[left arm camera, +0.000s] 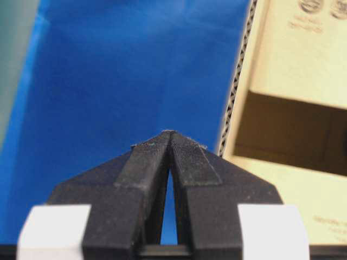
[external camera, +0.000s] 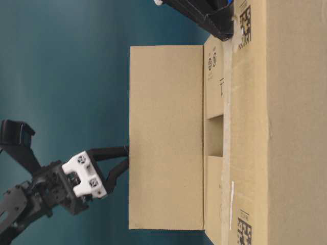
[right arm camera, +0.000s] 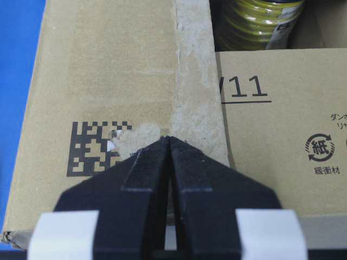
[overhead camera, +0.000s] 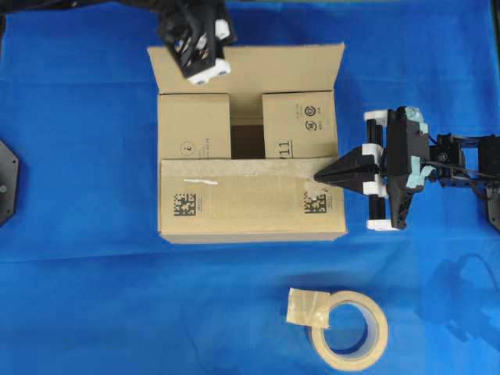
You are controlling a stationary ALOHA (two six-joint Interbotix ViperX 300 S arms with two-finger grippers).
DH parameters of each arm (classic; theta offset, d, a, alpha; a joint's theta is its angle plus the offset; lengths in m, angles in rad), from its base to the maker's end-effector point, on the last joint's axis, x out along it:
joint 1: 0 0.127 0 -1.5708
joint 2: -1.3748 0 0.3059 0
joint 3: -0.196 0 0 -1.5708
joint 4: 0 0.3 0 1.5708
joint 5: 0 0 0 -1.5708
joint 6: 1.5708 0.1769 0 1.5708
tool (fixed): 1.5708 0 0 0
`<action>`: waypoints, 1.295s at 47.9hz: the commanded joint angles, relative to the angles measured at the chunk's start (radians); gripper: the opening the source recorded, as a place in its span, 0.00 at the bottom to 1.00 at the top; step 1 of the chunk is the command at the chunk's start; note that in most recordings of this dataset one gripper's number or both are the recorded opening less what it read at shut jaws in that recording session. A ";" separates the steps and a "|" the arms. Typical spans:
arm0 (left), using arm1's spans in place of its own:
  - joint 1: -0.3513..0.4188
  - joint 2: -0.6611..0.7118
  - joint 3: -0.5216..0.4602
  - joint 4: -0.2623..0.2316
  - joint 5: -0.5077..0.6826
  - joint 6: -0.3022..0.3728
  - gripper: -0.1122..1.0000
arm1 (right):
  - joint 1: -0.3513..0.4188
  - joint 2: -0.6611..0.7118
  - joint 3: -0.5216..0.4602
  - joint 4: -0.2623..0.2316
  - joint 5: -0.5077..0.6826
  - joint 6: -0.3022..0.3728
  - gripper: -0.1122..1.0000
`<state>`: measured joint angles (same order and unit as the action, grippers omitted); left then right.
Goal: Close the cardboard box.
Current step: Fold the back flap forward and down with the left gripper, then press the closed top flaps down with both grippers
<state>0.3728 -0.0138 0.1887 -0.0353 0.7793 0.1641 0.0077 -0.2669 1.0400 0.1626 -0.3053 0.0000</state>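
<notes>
Yellow-ringed object (right arm camera: 259,21) inside cardboard box (right arm camera: 108,81) cut by top edge, left pincer (overhead camera: 205,69) arm cropped overhead

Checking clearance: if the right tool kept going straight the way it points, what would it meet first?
Probably the cardboard box: the shut right tool already sits at the folded front flap, by the barcode.

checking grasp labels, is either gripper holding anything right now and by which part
Nothing is held. The right gripper is shut, its tips pressed on the folded front flap of the cardboard box. The left gripper is shut on nothing beside the upright rear flap.

left hand (left arm camera: 169,135) closed, raised, right hand (right arm camera: 169,140) closed, level
</notes>
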 commanded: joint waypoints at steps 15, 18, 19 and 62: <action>-0.127 -0.146 0.173 -0.002 -0.129 -0.086 0.10 | -0.008 -0.003 -0.015 0.002 -0.005 -0.002 0.10; -0.144 -0.163 0.209 -0.002 -0.163 -0.107 0.10 | -0.009 -0.003 -0.015 0.002 -0.005 -0.002 0.10; -0.150 -0.167 0.219 -0.002 -0.172 -0.115 0.10 | -0.011 -0.003 -0.017 0.002 -0.005 -0.002 0.10; -0.232 -0.196 0.557 -0.003 -0.540 -0.359 0.10 | -0.038 -0.003 -0.018 -0.002 -0.025 -0.005 0.10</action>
<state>0.1488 -0.1948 0.7455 -0.0368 0.2500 -0.1933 -0.0169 -0.2654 1.0400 0.1611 -0.3175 -0.0031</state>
